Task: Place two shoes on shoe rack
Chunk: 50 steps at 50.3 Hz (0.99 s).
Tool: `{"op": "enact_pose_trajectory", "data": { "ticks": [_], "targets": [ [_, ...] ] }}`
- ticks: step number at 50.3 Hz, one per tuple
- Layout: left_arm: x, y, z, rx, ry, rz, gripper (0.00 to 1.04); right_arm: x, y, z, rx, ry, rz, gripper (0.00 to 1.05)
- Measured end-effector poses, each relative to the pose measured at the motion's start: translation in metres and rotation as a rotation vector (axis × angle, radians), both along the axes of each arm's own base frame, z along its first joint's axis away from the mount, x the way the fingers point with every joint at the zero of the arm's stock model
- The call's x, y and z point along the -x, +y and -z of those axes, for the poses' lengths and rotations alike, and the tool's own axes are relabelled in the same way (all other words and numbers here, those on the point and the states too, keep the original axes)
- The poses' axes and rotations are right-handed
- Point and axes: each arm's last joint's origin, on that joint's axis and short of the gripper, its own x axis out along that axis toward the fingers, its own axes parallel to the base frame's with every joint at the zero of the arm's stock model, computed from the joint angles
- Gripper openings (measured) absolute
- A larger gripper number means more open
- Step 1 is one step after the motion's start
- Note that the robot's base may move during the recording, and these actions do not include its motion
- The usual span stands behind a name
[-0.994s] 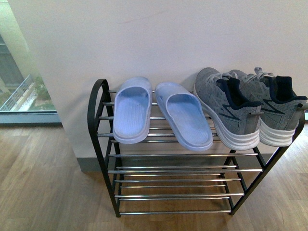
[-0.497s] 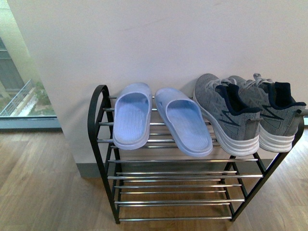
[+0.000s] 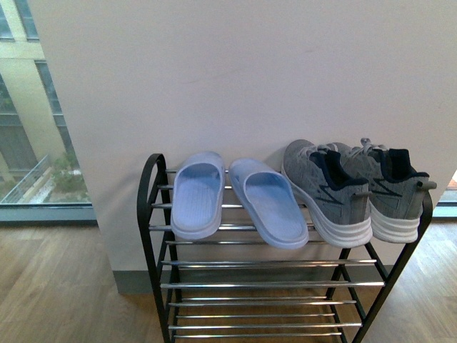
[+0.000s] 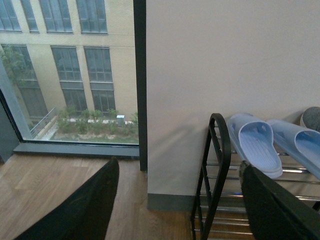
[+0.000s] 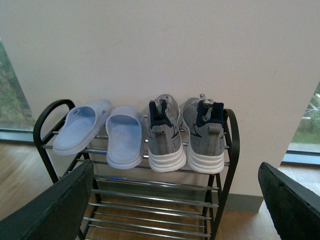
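Observation:
Two grey knit shoes, one beside the other, stand side by side on the right end of the top shelf of the shoe rack, heels toward me. The right wrist view shows both shoes on the rack. My right gripper is open and empty, well back from the rack. My left gripper is also open and empty, off the rack's left end; only a grey toe shows there. Neither gripper appears in the front view.
Two light blue slippers lie on the left of the top shelf. The rack stands against a white wall. A window is to the left, and wood floor lies around the rack.
In the front view the rack and shoes sit lower and look smaller than before, with more wall and window showing. The shoes and slippers hold their places on the shelf.

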Motion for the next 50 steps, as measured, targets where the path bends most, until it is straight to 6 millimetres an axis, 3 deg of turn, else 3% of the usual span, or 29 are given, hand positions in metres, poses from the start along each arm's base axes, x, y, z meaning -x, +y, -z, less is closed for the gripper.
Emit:
{"op": "enact_pose_trajectory", "data": {
  "ticks": [6, 50],
  "targets": [
    [0.0000, 0.0000, 0.0000, 0.000, 0.000, 0.000, 0.97, 0.0000, 0.0000, 0.0000, 0.000, 0.000, 0.000, 0.95],
    [0.0000, 0.0000, 0.0000, 0.000, 0.000, 0.000, 0.95, 0.0000, 0.0000, 0.0001, 0.000, 0.000, 0.001, 0.95]
  ]
}}
